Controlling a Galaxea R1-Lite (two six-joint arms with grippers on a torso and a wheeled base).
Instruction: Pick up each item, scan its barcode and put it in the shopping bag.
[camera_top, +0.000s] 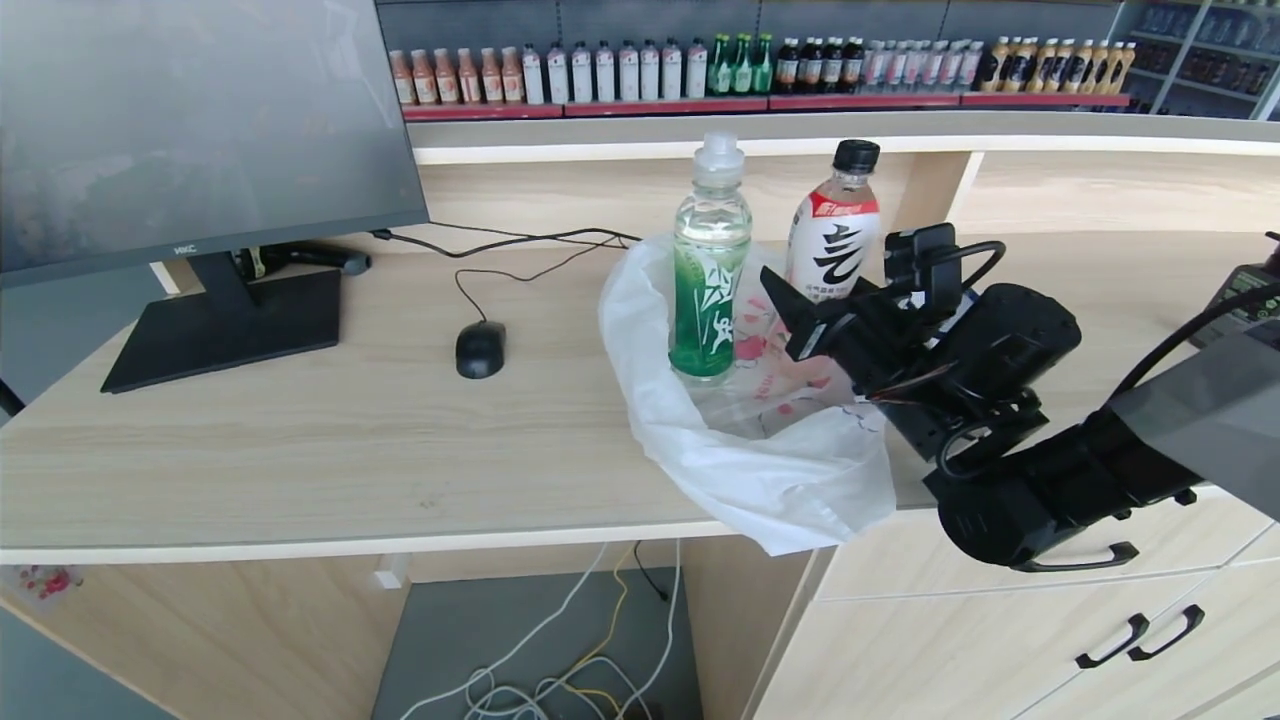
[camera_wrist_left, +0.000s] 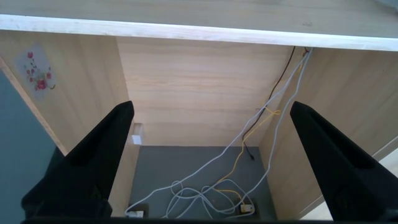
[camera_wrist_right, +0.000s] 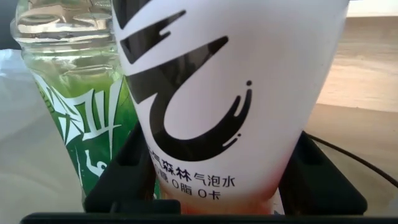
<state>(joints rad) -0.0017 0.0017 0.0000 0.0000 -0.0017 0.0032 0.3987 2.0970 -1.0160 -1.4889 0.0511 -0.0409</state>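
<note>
Right gripper (camera_top: 800, 325) pinches the white-labelled, black-capped plastic bottle (camera_top: 835, 235). Bottle is upright over the translucent white plastic shopping bag (camera_top: 760, 480), at 3 o'clock of the green-labelled clear bottle (camera_top: 710, 270) standing inside. Probably poised for lowering in. Left gripper (camera_wrist_left: 211, 162) is spread and empty in front of the pale wooden counter (camera_top: 300, 450).

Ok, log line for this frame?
right pincer shut on white bottle | green bottle upright in bag | left pincer open in front of counter
</note>
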